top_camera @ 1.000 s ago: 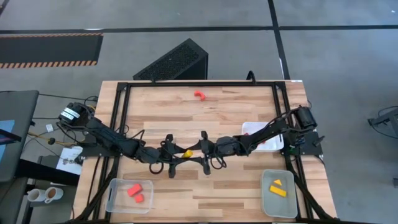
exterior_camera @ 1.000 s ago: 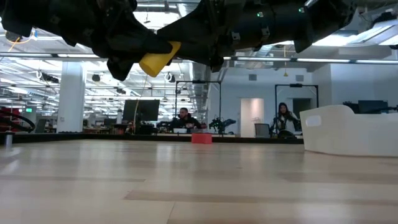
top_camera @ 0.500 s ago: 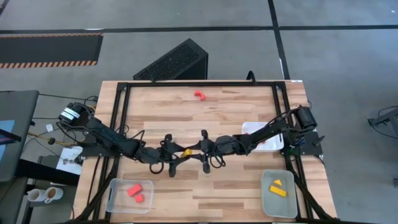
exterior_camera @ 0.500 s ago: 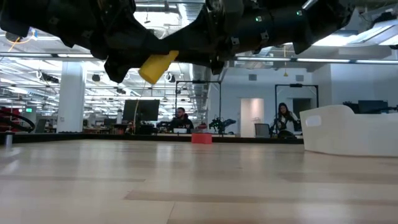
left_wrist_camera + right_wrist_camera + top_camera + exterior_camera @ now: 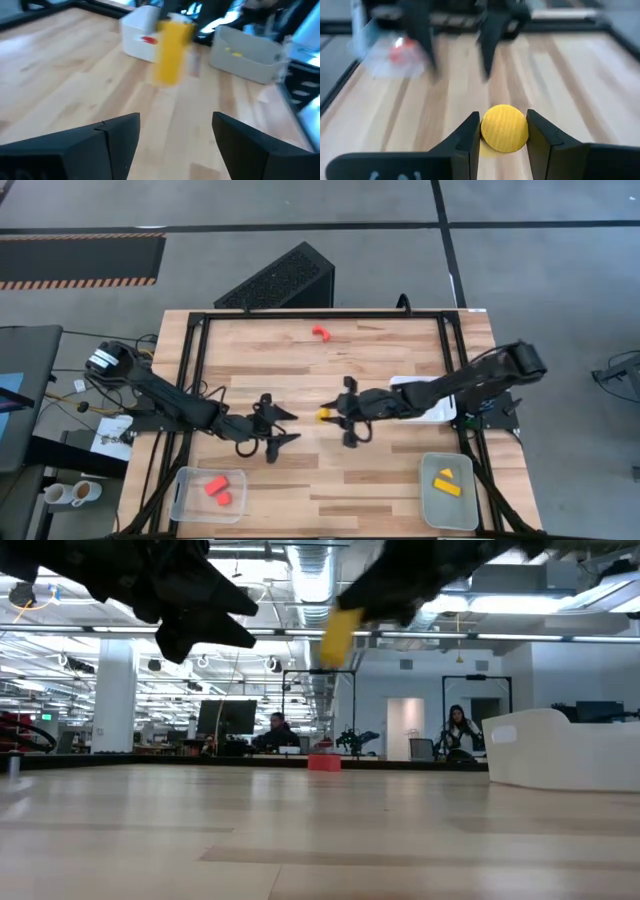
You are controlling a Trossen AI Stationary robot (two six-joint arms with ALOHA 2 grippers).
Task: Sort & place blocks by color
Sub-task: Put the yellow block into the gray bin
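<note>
A yellow block (image 5: 325, 416), round-ended like a short cylinder, sits in my right gripper (image 5: 337, 417) above the middle of the table; it also shows in the low view (image 5: 343, 635) and the left wrist view (image 5: 172, 52). My left gripper (image 5: 283, 426) is open, a short way to the block's left, touching nothing. A red arch block (image 5: 320, 332) lies on the table near the far edge. Red and orange blocks (image 5: 218, 489) lie in the near-left clear tray (image 5: 185, 500). Yellow and orange blocks (image 5: 446, 481) lie in the near-right grey tray (image 5: 430, 505). My right gripper pinches the yellow block's rounded sides (image 5: 504, 128) between its two fingers (image 5: 470, 137), coming level from the table's right. The block is lifted clear of the table and hangs nearly upright below the fingers (image 5: 343, 635).
A white tray (image 5: 437, 412) holding a red block (image 5: 148, 40) stands at the right side, partly under my right arm. The clear and grey trays sit at the near corners. Black rails (image 5: 190, 340) frame the table. Bare wood lies between the grippers and the near edge.
My left gripper has let go of the yellow block and stayed about where it was. My right gripper, shut on the block, has carried it a little toward the right. The block has turned from tilted to nearly upright.
</note>
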